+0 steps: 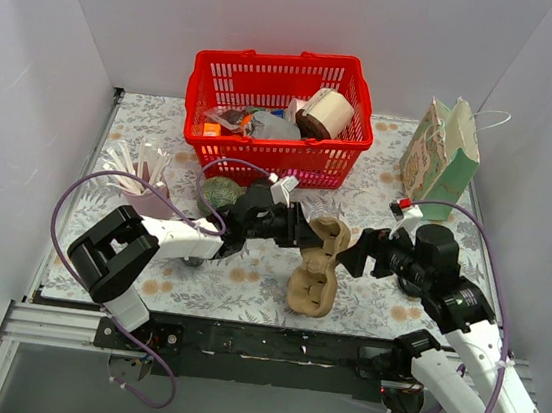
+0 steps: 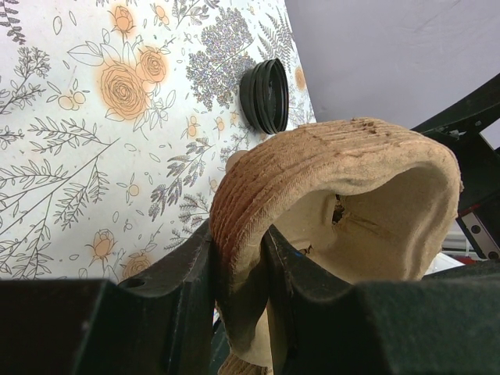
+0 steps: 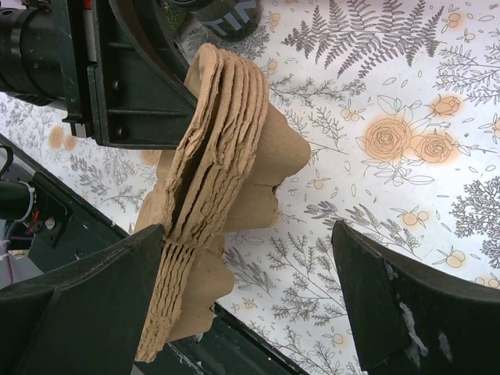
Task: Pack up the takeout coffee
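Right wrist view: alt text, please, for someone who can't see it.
A stack of brown pulp cup carriers stands on edge, pinched by the left gripper. The right gripper, jaws open, flanks the stack above a floral tablecloth.

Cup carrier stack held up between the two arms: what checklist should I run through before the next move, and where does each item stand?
1. Left gripper shut on the upper rim of the cup carrier stack: ok.
2. Right gripper open wide, facing the stack: ok.
3. Right gripper touching the stack's layered edge: cannot tell.
4. One carrier separated from the rest: not ok, the layers sit nested together.
5. Stack's lower end resting on the table: cannot tell.
6. Paper bag standing upright at the far right: ok.
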You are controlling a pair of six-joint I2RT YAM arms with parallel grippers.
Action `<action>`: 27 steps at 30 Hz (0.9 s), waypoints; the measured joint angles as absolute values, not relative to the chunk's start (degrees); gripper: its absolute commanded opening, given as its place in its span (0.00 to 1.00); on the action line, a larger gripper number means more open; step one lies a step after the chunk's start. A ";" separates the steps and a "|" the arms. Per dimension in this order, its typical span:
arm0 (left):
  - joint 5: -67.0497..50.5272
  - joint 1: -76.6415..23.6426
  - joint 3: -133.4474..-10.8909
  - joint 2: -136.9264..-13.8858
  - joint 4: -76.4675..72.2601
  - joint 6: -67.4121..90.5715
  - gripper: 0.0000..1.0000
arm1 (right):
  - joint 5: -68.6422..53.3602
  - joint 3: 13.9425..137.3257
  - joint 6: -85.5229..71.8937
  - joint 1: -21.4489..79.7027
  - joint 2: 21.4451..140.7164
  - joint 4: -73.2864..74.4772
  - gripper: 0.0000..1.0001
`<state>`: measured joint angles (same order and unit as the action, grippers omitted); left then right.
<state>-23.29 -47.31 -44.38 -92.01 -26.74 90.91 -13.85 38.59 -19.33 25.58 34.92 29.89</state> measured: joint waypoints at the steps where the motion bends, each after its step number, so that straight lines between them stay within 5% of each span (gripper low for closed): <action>1: -23.24 -47.27 -44.38 -92.01 -26.74 90.91 0.00 | -13.89 38.50 -19.35 25.58 35.03 29.65 0.95; 27: -21.34 -47.81 -44.93 -92.01 -24.27 91.02 0.00 | -16.23 31.68 -24.08 25.63 38.35 15.79 0.96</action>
<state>-21.34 -47.81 -44.93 -92.01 -24.27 91.02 -16.23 31.68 -24.08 25.63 38.35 15.79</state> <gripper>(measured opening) 0.250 0.949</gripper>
